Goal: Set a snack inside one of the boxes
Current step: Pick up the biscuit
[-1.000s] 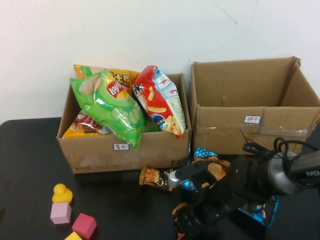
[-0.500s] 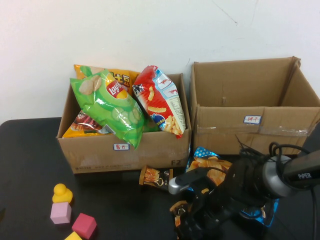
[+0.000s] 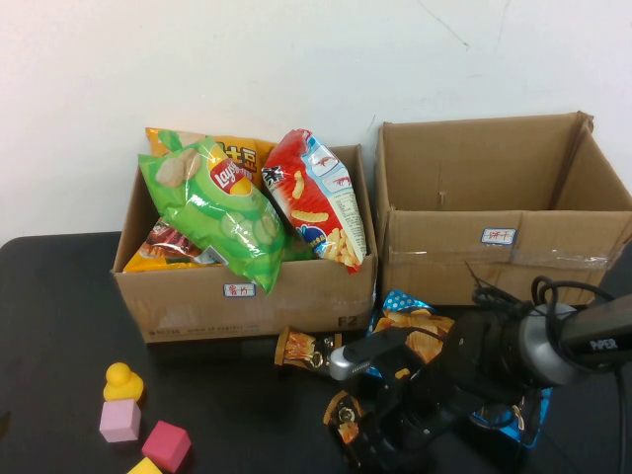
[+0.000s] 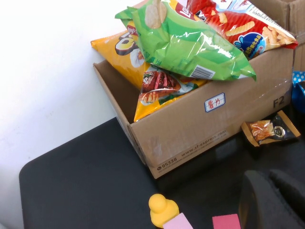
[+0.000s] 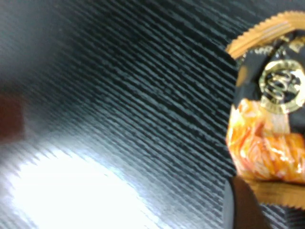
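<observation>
My right gripper (image 3: 363, 436) is low over the black table at the front, closing on a small orange-and-black snack packet (image 3: 344, 417) that sticks out tilted on its left side. In the right wrist view the packet (image 5: 267, 138) lies against one dark finger (image 5: 238, 207). A second small packet (image 3: 306, 349) lies flat in front of the left box (image 3: 188, 301), which is piled with chip bags. The right box (image 3: 464, 178) is empty. My left gripper (image 4: 274, 200) is out of the high view; it is shut and empty near the toy blocks.
A blue chip bag (image 3: 407, 311) lies under my right arm, in front of the right box. A yellow duck (image 3: 122, 380), a pink cube (image 3: 119, 421) and a red cube (image 3: 166, 444) sit at the front left.
My right gripper has barely moved. The small packet by it now shows more and lies turned on the table.
</observation>
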Controlling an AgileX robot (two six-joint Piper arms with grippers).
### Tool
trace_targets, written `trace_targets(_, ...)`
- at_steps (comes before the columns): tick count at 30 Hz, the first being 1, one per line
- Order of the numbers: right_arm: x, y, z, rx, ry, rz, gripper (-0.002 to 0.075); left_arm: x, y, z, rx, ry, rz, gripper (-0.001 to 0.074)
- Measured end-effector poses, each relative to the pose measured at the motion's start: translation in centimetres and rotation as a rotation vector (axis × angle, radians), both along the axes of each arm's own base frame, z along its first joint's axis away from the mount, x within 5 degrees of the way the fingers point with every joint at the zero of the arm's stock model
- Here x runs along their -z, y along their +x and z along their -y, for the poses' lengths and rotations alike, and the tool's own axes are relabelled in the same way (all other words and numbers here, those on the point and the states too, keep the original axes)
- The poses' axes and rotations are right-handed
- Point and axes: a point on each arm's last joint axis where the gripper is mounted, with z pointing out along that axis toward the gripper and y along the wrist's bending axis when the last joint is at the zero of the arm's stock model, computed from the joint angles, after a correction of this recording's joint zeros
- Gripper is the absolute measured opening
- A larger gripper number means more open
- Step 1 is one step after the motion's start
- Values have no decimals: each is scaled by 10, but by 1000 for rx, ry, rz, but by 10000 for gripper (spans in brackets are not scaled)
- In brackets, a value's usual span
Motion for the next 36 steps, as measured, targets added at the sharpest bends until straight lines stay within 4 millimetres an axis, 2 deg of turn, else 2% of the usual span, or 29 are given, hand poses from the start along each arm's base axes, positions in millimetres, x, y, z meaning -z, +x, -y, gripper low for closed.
trace_targets(8,-19,4,-2,7,27,48,195,0,0,0,0,0,0,-1)
trace_targets(20,-22,16,1,115,27,152,185,0,0,0,0,0,0,-1)
trace_targets(27,-21,12,-1,124,48,100,225,0,0,0,-1,-2,-1,-1)
trace_targets(36,0,10,-1,205,49,28,260,1,0,0,-6,-15,-7,-1)
